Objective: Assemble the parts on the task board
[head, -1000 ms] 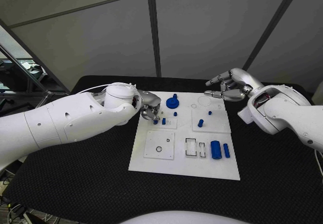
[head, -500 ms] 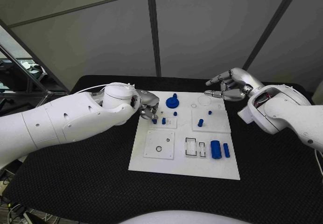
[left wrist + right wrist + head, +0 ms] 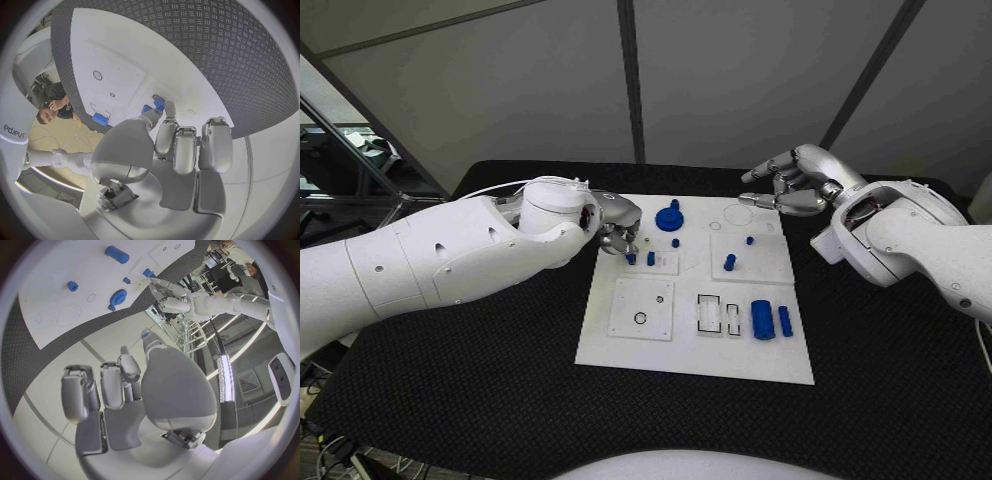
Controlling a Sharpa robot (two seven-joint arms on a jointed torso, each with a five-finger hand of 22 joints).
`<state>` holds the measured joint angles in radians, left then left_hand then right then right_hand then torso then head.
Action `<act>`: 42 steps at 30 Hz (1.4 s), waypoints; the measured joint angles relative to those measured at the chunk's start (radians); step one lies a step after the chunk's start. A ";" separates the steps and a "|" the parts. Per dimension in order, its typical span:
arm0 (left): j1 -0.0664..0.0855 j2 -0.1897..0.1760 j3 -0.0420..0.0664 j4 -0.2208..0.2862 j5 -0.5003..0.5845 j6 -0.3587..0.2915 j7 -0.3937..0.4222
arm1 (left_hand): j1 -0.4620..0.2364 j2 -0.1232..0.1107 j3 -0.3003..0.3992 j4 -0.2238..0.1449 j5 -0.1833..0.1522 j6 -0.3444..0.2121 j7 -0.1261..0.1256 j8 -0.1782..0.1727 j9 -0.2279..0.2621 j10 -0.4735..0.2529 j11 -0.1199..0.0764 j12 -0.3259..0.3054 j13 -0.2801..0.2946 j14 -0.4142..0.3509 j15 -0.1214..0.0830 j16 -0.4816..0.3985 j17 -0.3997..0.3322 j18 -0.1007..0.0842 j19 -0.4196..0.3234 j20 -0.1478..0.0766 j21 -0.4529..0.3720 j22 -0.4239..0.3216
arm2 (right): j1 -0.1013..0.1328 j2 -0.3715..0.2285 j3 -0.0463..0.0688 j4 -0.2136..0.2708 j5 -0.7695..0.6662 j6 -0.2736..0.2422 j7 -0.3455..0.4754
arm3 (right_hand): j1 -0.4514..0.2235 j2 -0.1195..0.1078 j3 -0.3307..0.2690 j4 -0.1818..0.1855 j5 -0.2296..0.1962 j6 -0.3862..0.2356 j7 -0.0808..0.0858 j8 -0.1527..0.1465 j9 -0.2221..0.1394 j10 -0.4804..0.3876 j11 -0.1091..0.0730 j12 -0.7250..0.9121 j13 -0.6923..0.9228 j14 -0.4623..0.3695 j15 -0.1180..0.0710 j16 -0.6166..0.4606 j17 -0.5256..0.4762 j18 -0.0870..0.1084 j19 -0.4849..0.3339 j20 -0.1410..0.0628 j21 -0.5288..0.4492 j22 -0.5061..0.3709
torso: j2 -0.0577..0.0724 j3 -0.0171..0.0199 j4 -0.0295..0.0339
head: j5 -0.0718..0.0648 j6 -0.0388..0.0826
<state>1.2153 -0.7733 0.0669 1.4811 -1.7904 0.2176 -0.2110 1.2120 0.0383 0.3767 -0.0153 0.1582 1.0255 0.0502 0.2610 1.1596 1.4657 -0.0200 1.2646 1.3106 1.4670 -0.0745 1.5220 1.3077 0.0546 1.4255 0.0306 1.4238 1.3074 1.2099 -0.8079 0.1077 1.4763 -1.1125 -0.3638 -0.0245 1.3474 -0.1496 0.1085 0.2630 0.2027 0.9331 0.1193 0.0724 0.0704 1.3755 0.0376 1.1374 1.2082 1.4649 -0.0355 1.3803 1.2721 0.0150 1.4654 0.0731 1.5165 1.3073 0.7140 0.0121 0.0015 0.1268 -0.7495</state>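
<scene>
Task board (image 3: 697, 345) beneath left robot hand (image 3: 620, 225), fingertips on blue peg (image 3: 632, 259)

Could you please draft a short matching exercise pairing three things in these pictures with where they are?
Things:
1. blue gear
2. large blue cylinder
3. left hand

Places:
A. near right part of the task board
B. over the board's far left edge
C. far edge of the board, by its middle

Pairs: 1-C, 2-A, 3-B
</scene>
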 measured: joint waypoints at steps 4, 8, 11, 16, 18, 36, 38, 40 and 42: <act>0.000 0.000 0.000 0.001 -0.002 -0.001 0.001 | 0.000 0.000 0.001 -0.001 0.000 0.000 0.000 0.000 0.000 0.000 0.000 0.000 0.000 0.000 0.000 0.000 0.000 0.000 0.000 0.000 0.000 0.000 | 0.000 0.000 0.000 0.000 -0.001 0.000 0.000 | 0.000 0.000 0.000 0.000 0.000 0.000 0.000 0.000 0.000 0.000 0.000 0.000 0.000 0.000 0.000 0.000 0.000 0.000 0.000 0.000 0.000 0.000 | 0.000 0.0001 0.0000 | 0.000 0.000; 0.000 0.000 0.000 0.002 -0.004 -0.001 0.001 | 0.000 0.000 0.001 -0.001 0.000 0.000 0.000 -0.001 0.000 0.000 0.000 0.000 0.000 0.000 0.000 0.000 0.000 0.000 0.000 0.000 0.000 0.000 | 0.000 -0.001 0.000 0.000 -0.002 0.000 0.000 | 0.000 0.000 0.000 0.000 0.000 0.000 0.000 0.000 0.000 0.000 0.000 0.000 0.000 0.000 0.000 0.000 0.000 0.000 0.000 0.000 0.000 0.000 | 0.000 0.0001 0.0000 | -0.001 0.000; 0.000 0.000 0.000 0.003 -0.004 -0.002 0.002 | 0.000 0.000 0.002 -0.002 -0.001 0.000 0.000 -0.002 0.000 0.000 0.000 0.000 -0.001 0.000 0.000 0.000 0.000 0.000 0.004 0.004 0.000 0.000 | 0.000 -0.001 0.000 0.000 -0.002 0.000 0.000 | 0.000 0.000 0.000 0.000 0.000 0.000 0.000 0.000 0.000 0.000 0.000 0.000 0.000 0.000 0.000 0.000 0.000 0.000 0.000 0.000 0.000 0.000 | 0.000 0.0001 0.0000 | -0.001 -0.001; 0.000 -0.001 0.000 0.002 -0.005 -0.007 0.004 | -0.008 0.005 0.004 -0.004 0.004 0.007 -0.004 -0.005 0.000 0.001 0.001 0.000 -0.001 0.001 0.002 0.000 0.000 0.000 0.004 0.004 0.000 0.000 | 0.000 -0.001 0.000 0.000 -0.003 0.000 0.000 | 0.000 0.000 0.000 0.000 0.000 0.000 0.000 0.000 0.000 0.000 0.000 0.000 0.000 0.000 0.000 0.000 0.000 0.000 0.000 0.000 0.000 0.000 | 0.000 0.0001 0.0004 | -0.001 -0.001; 0.000 -0.002 0.000 0.001 -0.005 -0.011 0.004 | -0.021 0.002 0.020 -0.020 0.004 0.007 -0.004 -0.005 0.000 0.000 0.000 0.000 -0.004 0.002 0.002 0.000 0.000 0.000 0.004 0.004 0.000 0.000 | 0.000 -0.001 0.000 0.000 -0.003 0.000 0.000 | 0.000 0.000 0.000 0.000 0.000 0.000 0.000 0.000 0.000 0.000 0.000 0.000 0.000 0.000 0.000 0.000 0.000 0.000 0.000 0.000 0.000 0.000 | 0.000 0.0000 0.0005 | -0.001 0.000; 0.000 -0.004 -0.001 -0.008 0.001 -0.033 0.003 | -0.077 -0.029 0.048 -0.034 -0.031 0.013 -0.020 0.000 0.005 -0.002 -0.011 -0.020 -0.003 -0.002 -0.006 0.000 0.000 0.000 0.007 0.000 0.000 0.000 | 0.000 -0.002 0.000 0.000 -0.004 0.000 0.000 | 0.000 0.000 0.000 0.000 0.000 0.000 0.000 0.000 0.000 0.000 0.000 0.000 0.000 0.000 0.000 0.000 0.000 0.000 0.000 0.000 0.000 0.000 | 0.000 -0.0002 0.0005 | -0.002 -0.001; 0.000 -0.003 -0.001 -0.009 0.005 -0.033 0.003 | -0.079 -0.032 0.042 -0.028 -0.039 0.013 -0.020 0.000 0.005 -0.002 -0.011 -0.020 -0.003 0.000 -0.008 0.000 0.000 0.000 0.007 0.000 0.000 0.000 | 0.000 -0.002 0.000 0.000 -0.004 0.000 0.000 | 0.000 0.000 0.000 0.000 0.000 0.000 0.000 0.000 0.000 0.000 0.000 0.000 0.000 0.000 0.000 0.000 0.000 0.000 0.000 0.000 0.000 0.000 | 0.000 -0.0002 0.0005 | -0.002 -0.001; 0.000 -0.003 -0.001 -0.009 0.009 -0.034 0.003 | -0.079 -0.032 0.038 -0.018 -0.059 0.016 -0.024 0.000 0.005 -0.001 -0.011 -0.020 -0.003 0.000 -0.008 0.000 0.000 0.000 0.007 0.000 0.000 0.000 | 0.000 -0.002 0.000 0.000 -0.004 0.000 0.000 | 0.000 0.000 0.000 0.000 0.000 0.000 0.000 0.000 0.000 0.000 0.000 0.000 0.000 0.000 0.000 0.000 0.000 0.000 0.000 0.000 0.000 0.000 | 0.000 -0.0002 0.0005 | -0.002 -0.001; 0.000 -0.003 -0.001 -0.010 0.011 -0.034 0.003 | -0.079 -0.032 0.033 -0.010 -0.088 0.018 -0.026 0.000 0.005 0.002 -0.014 -0.020 -0.003 0.000 -0.008 0.000 0.000 0.000 0.007 0.000 0.000 0.000 | 0.000 -0.002 0.000 0.000 -0.004 0.000 0.000 | 0.000 0.000 0.000 0.000 0.000 0.000 0.000 0.000 0.000 0.000 0.000 0.000 0.000 0.000 0.000 0.000 0.000 0.000 0.000 0.000 0.000 0.000 | 0.000 -0.0002 0.0005 | -0.003 -0.001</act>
<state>1.2150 -0.7758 0.0661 1.4714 -1.7789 0.1834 -0.2083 1.1331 0.0067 0.4093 -0.0256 0.0703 1.0432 0.0242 0.2611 1.1644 1.4674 -0.0341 1.2450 1.3078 1.4669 -0.0825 1.5219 1.3077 0.0546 1.4328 0.0305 1.4238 1.3074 1.2099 -0.8096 0.1077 1.4761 -1.1165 -0.3639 -0.0248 1.3474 -0.1496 0.1085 0.2629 0.2027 0.9331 0.1193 0.0724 0.0704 1.3755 0.0376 1.1374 1.2081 1.4649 -0.0355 1.3803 1.2720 0.0150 1.4654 0.0731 1.5165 1.3073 0.7138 0.0119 0.0020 0.1241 -0.7508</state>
